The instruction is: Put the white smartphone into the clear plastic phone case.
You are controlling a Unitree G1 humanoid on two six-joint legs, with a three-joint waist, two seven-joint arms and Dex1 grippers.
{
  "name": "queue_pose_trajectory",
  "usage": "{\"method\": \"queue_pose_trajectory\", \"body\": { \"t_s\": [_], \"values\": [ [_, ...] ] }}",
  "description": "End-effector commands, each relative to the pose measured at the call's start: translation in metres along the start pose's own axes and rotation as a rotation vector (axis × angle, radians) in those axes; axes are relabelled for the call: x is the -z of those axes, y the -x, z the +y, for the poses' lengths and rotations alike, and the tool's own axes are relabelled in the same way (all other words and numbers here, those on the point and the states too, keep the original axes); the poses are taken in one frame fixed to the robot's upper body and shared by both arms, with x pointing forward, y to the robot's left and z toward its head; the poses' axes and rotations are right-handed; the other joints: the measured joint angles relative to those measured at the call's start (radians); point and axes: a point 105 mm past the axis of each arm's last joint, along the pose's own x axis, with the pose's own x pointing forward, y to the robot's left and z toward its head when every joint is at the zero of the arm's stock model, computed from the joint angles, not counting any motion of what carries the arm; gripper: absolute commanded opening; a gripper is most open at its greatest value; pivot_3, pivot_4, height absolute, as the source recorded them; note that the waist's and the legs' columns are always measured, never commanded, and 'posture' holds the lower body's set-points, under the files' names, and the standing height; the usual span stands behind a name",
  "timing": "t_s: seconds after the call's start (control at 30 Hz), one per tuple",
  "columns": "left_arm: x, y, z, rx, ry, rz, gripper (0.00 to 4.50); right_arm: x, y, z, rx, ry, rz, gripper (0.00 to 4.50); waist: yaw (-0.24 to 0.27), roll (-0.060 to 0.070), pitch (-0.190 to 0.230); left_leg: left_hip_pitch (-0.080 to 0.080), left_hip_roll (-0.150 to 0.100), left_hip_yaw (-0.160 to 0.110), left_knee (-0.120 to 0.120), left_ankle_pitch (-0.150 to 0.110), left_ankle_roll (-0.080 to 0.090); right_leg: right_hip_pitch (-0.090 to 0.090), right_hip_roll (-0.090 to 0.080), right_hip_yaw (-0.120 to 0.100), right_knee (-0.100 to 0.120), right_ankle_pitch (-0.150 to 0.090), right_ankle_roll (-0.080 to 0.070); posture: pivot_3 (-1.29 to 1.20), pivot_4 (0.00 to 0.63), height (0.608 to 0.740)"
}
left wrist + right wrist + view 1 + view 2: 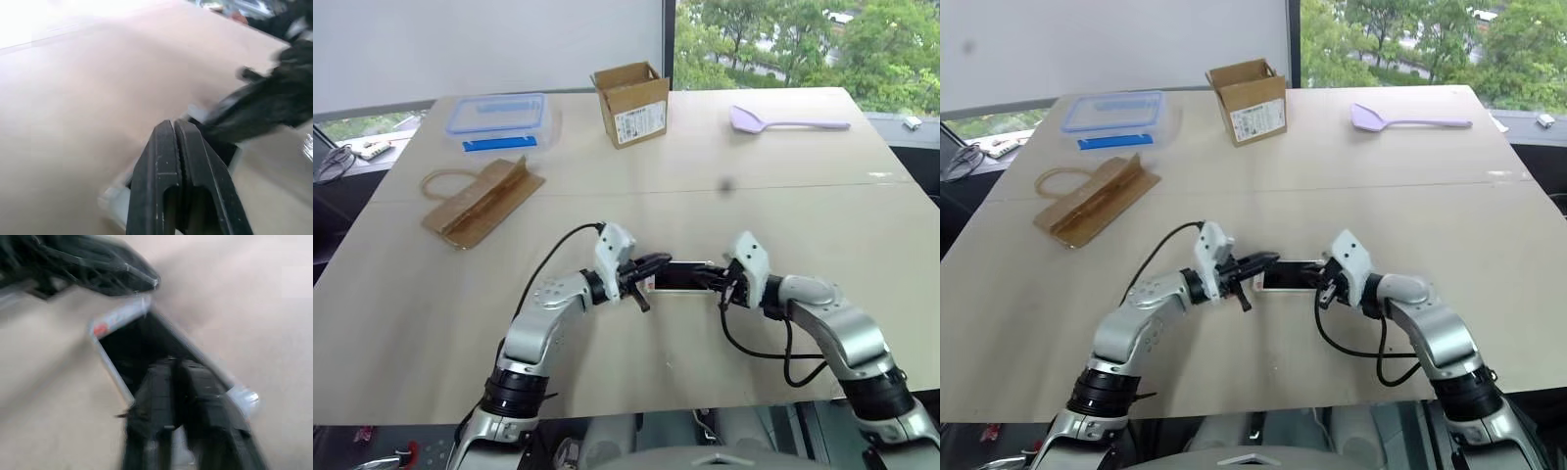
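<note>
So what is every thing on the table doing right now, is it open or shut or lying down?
white smartphone: lying flat, screen dark, between both grippers.
left gripper: fingers together at the phone's end.
right gripper: at the phone's other end; shut.
cardboard box: upright, flaps open.
clear box with blue-rimmed lid: lid on.
paper bag: lying flat.
purple spatula: lying flat.

You could not read any text here. The cardboard box (631, 103) at the far side carried a white label on its front, but its print was too small to make out. The phone (128, 338) showed a red mark at one end, also unreadable.
</note>
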Motion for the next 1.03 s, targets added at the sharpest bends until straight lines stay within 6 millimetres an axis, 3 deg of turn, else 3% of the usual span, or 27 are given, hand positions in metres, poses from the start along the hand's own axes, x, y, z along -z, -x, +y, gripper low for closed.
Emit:
{"method": "queue_pose_trajectory", "body": {
  "t_s": [0.03, 0.2, 0.23, 0.43, 0.67, 0.83, 1.03],
  "values": [
    [-0.031, 0.016, -0.002, 0.012, -0.032, -0.103, 1.37, -0.03, 0.034, -0.004, 0.064, 0.072, -0.105, 1.93, 0.002, -0.003, 0.003, 0.0, 0.0, 0.0, 0.0, 0.0, 0.0, 0.001, 0.0, 0.0, -0.001, 0.0, 0.0, 0.0, 0.15, 0.74],
    [-0.036, 0.045, -0.009, 0.048, -0.025, -0.065, 4.03, -0.031, 0.084, -0.003, 0.117, 0.111, -0.066, 4.49, 0.002, -0.003, 0.011, 0.001, 0.0, 0.002, -0.002, -0.001, 0.0, 0.001, 0.0, 0.0, -0.004, -0.004, 0.004, 0.0, 0.15, 0.74],
    [-0.034, 0.053, -0.009, 0.047, -0.028, -0.04, 4.47, -0.028, 0.093, -0.004, 0.132, 0.118, -0.043, 4.5, 0.001, -0.003, 0.013, 0.0, 0.0, 0.002, -0.001, -0.001, 0.001, 0.001, 0.0, 0.0, -0.004, -0.005, 0.002, 0.0, 0.15, 0.74],
    [-0.021, 0.093, -0.006, -0.011, -0.042, 0.069, 4.47, -0.007, 0.14, -0.009, 0.226, 0.132, 0.099, 4.5, 0.004, -0.005, 0.015, 0.002, 0.002, 0.003, -0.001, -0.001, 0.001, 0.001, 0.0, 0.0, -0.003, -0.006, 0.0, 0.0, 0.15, 0.74],
    [-0.006, 0.116, 0.001, -0.075, -0.032, 0.14, 4.47, 0.009, 0.164, -0.014, 0.266, 0.109, 0.164, 4.5, 0.008, -0.006, 0.016, 0.002, 0.002, 0.005, 0.0, -0.001, 0.0, 0.001, -0.001, 0.002, -0.003, -0.006, 0.0, 0.0, 0.15, 0.74],
    [-0.016, 0.118, 0.013, -0.137, -0.05, 0.101, 4.47, 0.014, 0.174, -0.025, 0.308, 0.113, 0.166, 4.5, 0.02, -0.006, 0.017, 0.002, 0.002, 0.006, 0.0, -0.001, 0.0, 0.001, -0.001, 0.002, -0.003, -0.006, 0.0, 0.0, 0.15, 0.74],
    [-0.035, 0.104, 0.035, -0.251, -0.012, -0.024, 4.47, 0.015, 0.172, -0.029, 0.337, 0.102, 0.132, 4.5, 0.028, -0.006, 0.018, 0.002, 0.002, 0.006, 0.001, -0.001, 0.001, 0.001, 0.0, 0.002, -0.003, -0.006, 0.0, 0.0, 0.15, 0.74]
  ]
}}
